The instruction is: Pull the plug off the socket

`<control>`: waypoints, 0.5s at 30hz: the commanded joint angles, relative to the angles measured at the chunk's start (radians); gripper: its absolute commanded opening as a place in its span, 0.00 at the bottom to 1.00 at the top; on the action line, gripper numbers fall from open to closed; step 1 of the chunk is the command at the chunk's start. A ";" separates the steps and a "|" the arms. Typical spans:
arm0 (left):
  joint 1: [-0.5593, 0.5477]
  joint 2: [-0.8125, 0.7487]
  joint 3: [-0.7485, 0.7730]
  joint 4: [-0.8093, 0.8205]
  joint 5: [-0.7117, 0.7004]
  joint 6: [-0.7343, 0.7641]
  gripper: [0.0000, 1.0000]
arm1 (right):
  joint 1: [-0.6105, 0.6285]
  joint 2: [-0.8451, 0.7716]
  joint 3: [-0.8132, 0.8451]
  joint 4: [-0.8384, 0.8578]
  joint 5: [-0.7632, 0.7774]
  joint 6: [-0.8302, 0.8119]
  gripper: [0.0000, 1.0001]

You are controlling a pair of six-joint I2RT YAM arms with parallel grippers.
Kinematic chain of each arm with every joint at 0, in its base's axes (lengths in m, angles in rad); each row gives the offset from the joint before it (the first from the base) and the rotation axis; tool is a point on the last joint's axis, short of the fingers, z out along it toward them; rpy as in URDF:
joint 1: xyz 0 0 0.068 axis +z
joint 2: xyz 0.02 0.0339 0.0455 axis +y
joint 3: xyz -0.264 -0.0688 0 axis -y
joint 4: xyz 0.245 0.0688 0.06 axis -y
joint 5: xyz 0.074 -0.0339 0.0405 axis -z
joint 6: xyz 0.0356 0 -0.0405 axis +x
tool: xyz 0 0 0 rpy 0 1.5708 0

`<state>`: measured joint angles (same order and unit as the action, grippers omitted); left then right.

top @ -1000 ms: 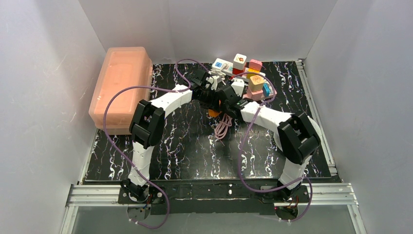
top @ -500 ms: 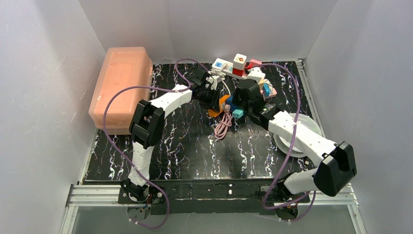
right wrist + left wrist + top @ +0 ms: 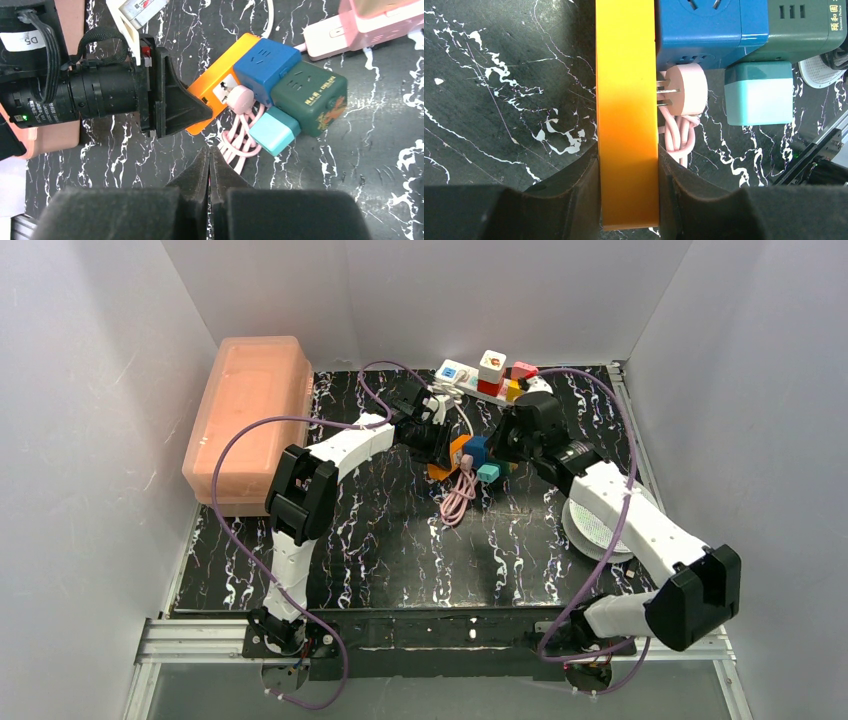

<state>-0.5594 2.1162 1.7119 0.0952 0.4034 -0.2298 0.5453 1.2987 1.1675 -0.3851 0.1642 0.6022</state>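
The socket, a short orange strip, stands on its edge with my left gripper shut on its end. On its face sits a blue cube adapter, with a dark green adapter and a teal block joined on beyond it. A round pink plug sits on the socket's face with its prongs partly bare; its pink cable lies coiled below. My right gripper hovers shut and empty beside the coil, apart from the socket. In the top view the socket lies between both wrists.
A long white strip with adapters lies along the back wall. A pink strip lies near it. A translucent orange bin stands at the left, a white disc under the right arm. Walls close three sides.
My right arm has swung back to the right, away from the socket, and its jaws have shut on nothing. The left gripper has kept its grip.
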 commanded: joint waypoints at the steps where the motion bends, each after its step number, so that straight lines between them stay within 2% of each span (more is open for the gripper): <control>1: 0.004 -0.133 0.031 -0.066 0.089 -0.014 0.09 | 0.004 0.077 0.066 0.003 -0.039 0.031 0.01; 6: 0.004 -0.134 0.035 -0.057 0.093 -0.019 0.09 | 0.012 0.220 0.110 0.040 -0.034 0.071 0.01; 7: 0.004 -0.134 0.037 -0.056 0.094 -0.019 0.09 | 0.014 0.252 0.129 0.034 -0.037 0.078 0.09; 8: 0.004 -0.134 0.038 -0.057 0.094 -0.017 0.09 | 0.014 0.288 0.146 0.024 -0.038 0.088 0.27; 9: 0.004 -0.135 0.037 -0.055 0.094 -0.014 0.09 | 0.016 0.317 0.168 0.012 -0.039 0.096 0.40; 10: 0.004 -0.136 0.034 -0.054 0.093 -0.013 0.09 | 0.018 0.339 0.183 0.005 -0.039 0.101 0.47; 15: 0.004 -0.145 0.021 -0.040 0.088 -0.009 0.09 | 0.029 0.405 0.221 -0.023 -0.007 0.124 0.58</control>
<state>-0.5594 2.1132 1.7119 0.0956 0.4034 -0.2359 0.5632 1.6924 1.3155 -0.3950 0.1291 0.6949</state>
